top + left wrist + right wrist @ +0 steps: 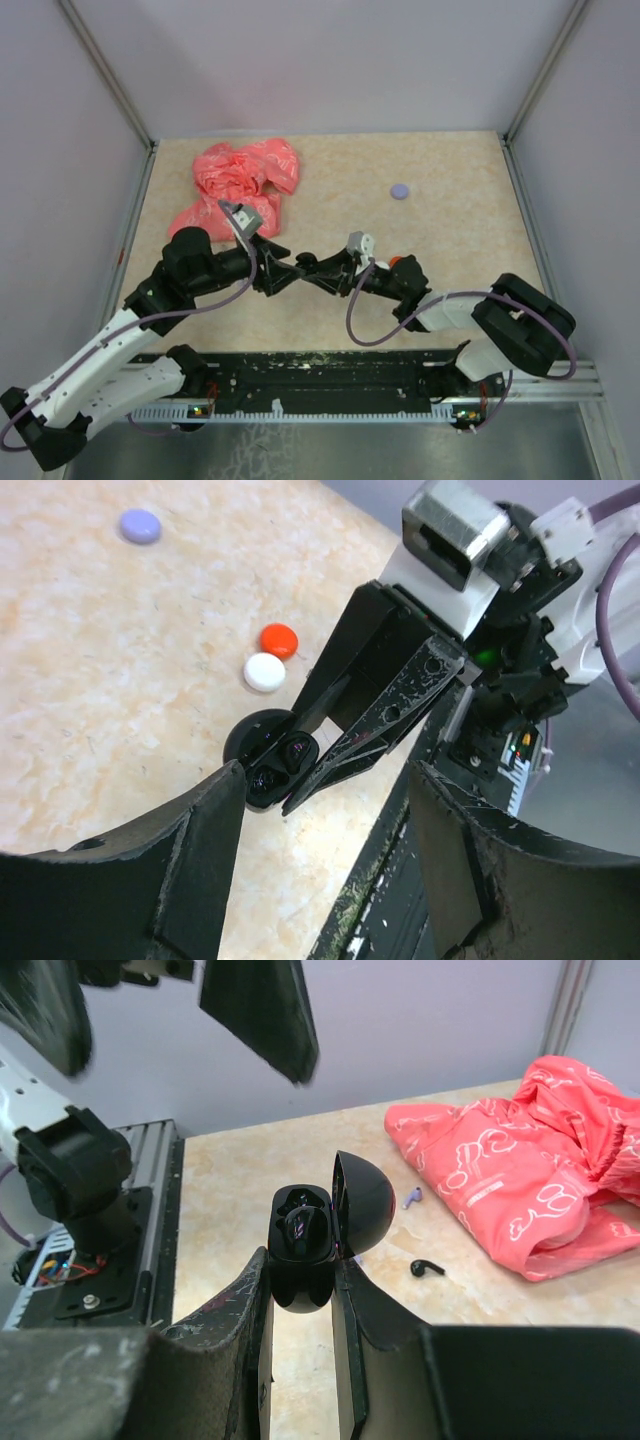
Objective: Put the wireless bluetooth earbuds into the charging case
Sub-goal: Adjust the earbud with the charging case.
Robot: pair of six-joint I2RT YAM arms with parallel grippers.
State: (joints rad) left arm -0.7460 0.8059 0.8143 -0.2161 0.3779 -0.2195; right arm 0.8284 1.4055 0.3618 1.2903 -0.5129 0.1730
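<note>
The charging case [303, 1250] stands upright in the air above the table [250, 1170]. Its lid [362, 1200] is swung open to one side. One dark bud [298, 1225] seems to sit in a well. I cannot tell whether the other well is filled.

The right gripper [300, 1265] is clamped on the lower body of the case, one finger on each side. The left gripper [328, 770] hangs just beside the mouth of the case, its jaws spread and nothing between them.

Two more buds lie on the table near the red bag [520, 1170]. They are a black earbud [427, 1267] and, a little further, a pale purple earbud [412, 1198]. The white disc [265, 672], red disc [279, 638] and purple disc [140, 525] are no part of the job.

I judge that the step in hand is to fetch the next bud with the left arm. To do it well:
- Lift the left fingers clear of the lid before moving away, so the case is not pushed.
- The right arm should hold the case steady, with the wells facing up.
- Take the bud by its stem with the fingertips only, because it is small and can easily slip or roll.
- Bring it down straight over a free well and let go only when it sits inside.
</note>
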